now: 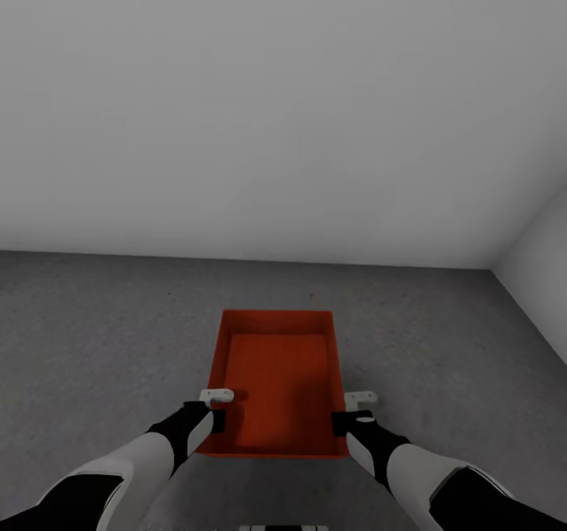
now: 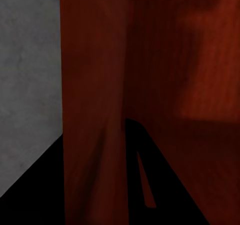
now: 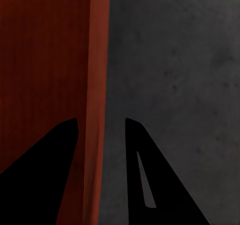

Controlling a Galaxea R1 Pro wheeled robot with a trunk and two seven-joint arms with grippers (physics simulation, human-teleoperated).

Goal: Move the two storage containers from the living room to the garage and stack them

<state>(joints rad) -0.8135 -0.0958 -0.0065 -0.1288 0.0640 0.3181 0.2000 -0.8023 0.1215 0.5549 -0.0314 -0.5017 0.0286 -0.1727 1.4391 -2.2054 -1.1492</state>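
Note:
A red-orange storage container lies low on the dark grey concrete floor of the garage, just ahead of me, open top up. My left gripper straddles the container's left wall, one finger inside and one outside. Over the opposite wall my right gripper stands the same way, with a gap showing on each side of the rim. Both grippers are open. I cannot tell whether the bin touches the floor.
A plain white-grey wall runs across the far side, and a second wall meets it at the right corner. Bare concrete spreads to the left, right and beyond the bin.

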